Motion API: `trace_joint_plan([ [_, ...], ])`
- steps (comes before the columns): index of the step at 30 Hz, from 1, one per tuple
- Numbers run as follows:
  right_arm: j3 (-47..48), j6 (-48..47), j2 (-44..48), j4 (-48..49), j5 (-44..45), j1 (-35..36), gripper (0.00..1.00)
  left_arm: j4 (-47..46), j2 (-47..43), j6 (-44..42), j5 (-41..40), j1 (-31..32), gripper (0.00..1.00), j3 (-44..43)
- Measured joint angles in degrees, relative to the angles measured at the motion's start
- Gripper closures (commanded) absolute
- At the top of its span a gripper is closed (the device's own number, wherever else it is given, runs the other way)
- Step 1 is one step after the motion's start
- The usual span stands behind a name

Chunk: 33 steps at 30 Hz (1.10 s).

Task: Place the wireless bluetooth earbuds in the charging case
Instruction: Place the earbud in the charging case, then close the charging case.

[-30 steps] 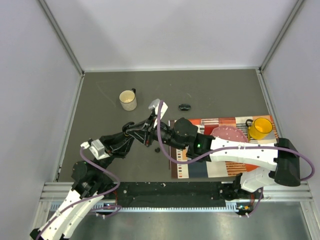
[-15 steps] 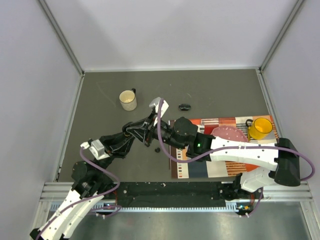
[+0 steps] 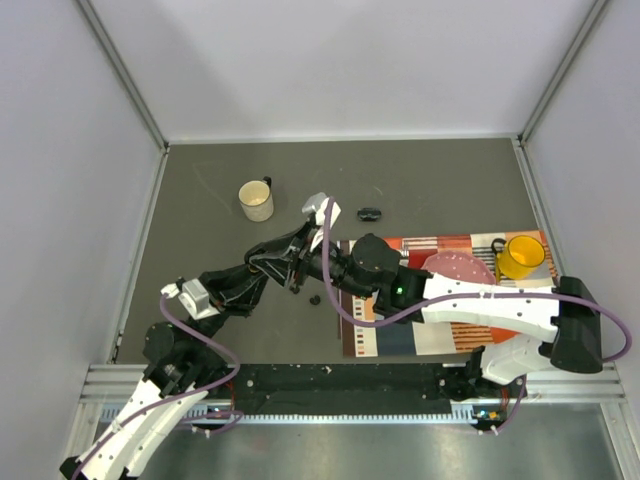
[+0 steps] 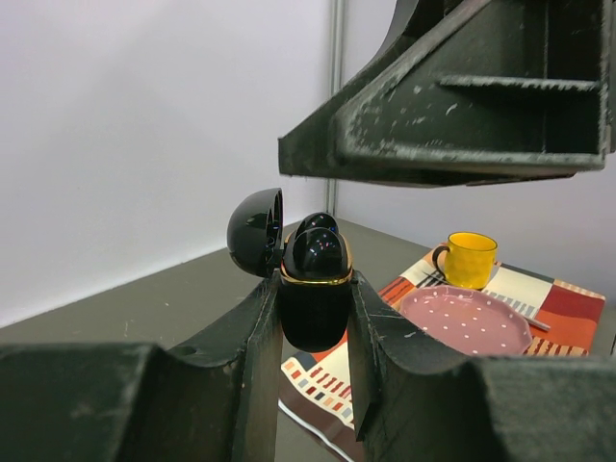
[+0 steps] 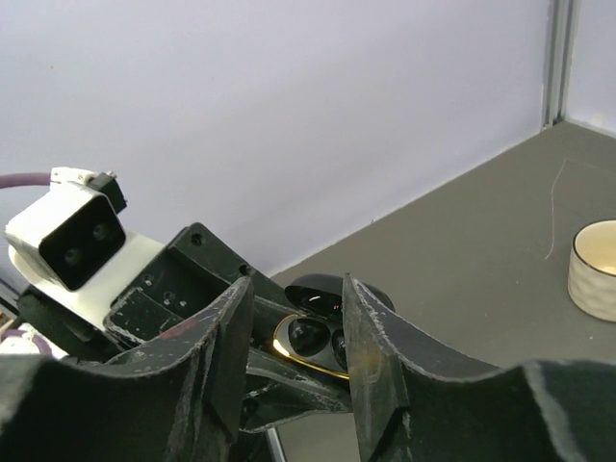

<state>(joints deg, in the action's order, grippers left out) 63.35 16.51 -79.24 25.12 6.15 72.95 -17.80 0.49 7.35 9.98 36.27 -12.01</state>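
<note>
Left end effector clamps the charging case.

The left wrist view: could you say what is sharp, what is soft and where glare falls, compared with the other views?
Left wrist view: the charging case is sharp, small highlights on its gloss; the left gripper clamping it is dark and softer. Right wrist view: the right gripper looms large and dark. Top external view: even light, faint shadows.
</note>
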Motion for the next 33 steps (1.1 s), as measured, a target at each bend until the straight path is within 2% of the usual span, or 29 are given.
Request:
trace_joint_plan([
  [11, -2.0, -0.4, 3.1, 3.0, 0.1, 0.0, 0.36, 1.4, 0.0, 0.0, -0.5, 0.0, 1.00, 0.0],
  [18, -3.2, -0.2, 4.1, 2.7, 4.3, 0.0, 0.09, 1.6, 0.0, 0.0, -0.4, 0.0, 1.00, 0.0],
  [21, -3.4, -0.4, 5.1, 1.4, 7.9, 0.0, 0.02, 1.6, 0.0, 0.0, -0.5, 0.0, 1.00, 0.0],
  [24, -3.0, -0.5, 6.5, -2.2, 11.9, -0.1, 0.01, 2.1, 0.0, 0.0, -0.5, 0.0, 1.00, 0.0],
  [27, 1.3, -0.2, 6.6, -11.6, 13.7, -1.1, 0.01, 2.7, 0.0, 0.0, -0.6, 0.0, 1.00, 0.0],
  [30, 7.0, 0.3, 6.4, -20.3, 13.3, -3.3, 0.01, 2.8, 0.0, 0.1, -0.8, 0.0, 1.00, 0.0],
  [33, 9.0, 0.3, 7.4, -24.6, 9.7, -5.9, 0.01, 2.8, 0.0, 0.4, -1.2, 0.0, 1.00, 0.0],
])
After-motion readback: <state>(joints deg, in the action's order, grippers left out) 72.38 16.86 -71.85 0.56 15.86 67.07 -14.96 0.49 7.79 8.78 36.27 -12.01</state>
